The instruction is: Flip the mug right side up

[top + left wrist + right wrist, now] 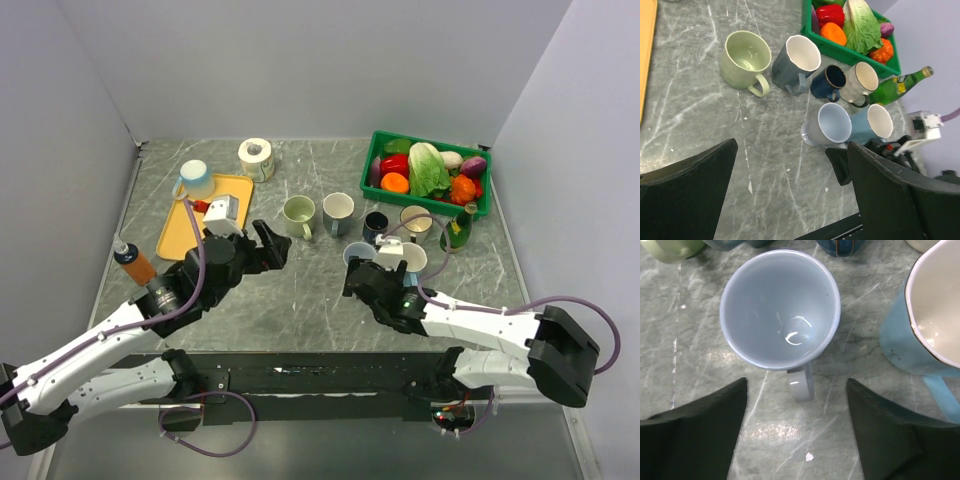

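You may judge the turn complete: the pale mug (pixel 780 310) stands mouth-up just ahead of the right gripper (pixel 796 390), whose fingers are parted and empty, so only withdrawal is left, and the left gripper (pixel 792 150) is likewise parted.

Grey marbled table (pixel 300 300) with white veins, boxed by plain pale lilac walls (pixel 330 60).

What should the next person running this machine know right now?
Left pincer: open, empty, hovering above the table.
Right pincer: open, empty, just over the grey-blue mug.
That mug stands mouth up, handle toward the right pincer, beside a light blue mug.
Done: it looks right side up.
Left: probably only pulling the arms back.
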